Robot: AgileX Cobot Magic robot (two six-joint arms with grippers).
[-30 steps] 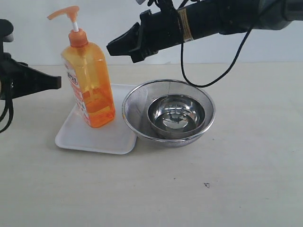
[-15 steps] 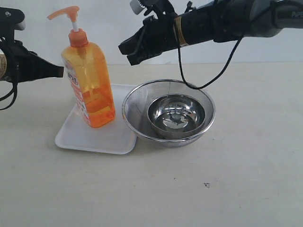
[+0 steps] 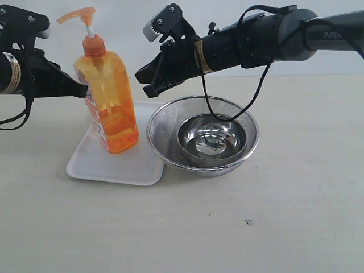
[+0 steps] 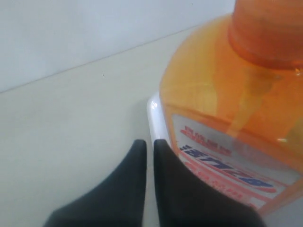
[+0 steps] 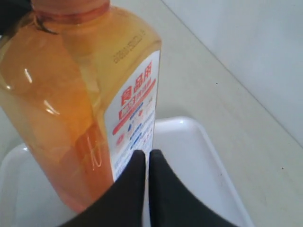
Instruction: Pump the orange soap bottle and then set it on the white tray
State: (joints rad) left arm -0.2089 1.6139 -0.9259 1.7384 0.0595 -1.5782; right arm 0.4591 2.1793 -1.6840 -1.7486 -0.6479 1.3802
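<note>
Exterior: the bottle [image 3: 108,102] is standing upright on the tray [image 3: 91,168], toward its left edge. The tray is sitting left of centre on the surface [image 3: 284,216]. A strainer [image 3: 165,125] with a bowl [image 3: 211,136] inside is sitting against the tray's right edge. The left pincer [image 3: 84,90] is hovering at the bottle's left shoulder; touching or just short, can't tell. The right pincer [image 3: 145,82] is hanging just right of the bottle, apart from it, over the strainer's far-left rim. The pump head [image 3: 79,16] is sitting fully up with nothing on it. "PIPER" is showing on the right arm [image 3: 273,40].

Left wrist: jaws are sitting almost together, thin gap, gripping nothing. Blue characters on the label [image 4: 222,170] are too blurred to read.

Right wrist: jaws are pressing together, empty, pointing at the label face. The red characters look like 食品用. The blue lines below them and the stamped code on the shoulder are too small to read.

Judgement: placement is looking met. The pump step can't be confirmed, and neither pincer is positioned for it. If it's pending, one pincer needs to be going over the pump head and pressing straight down while the other is bracing the body against tipping.
</note>
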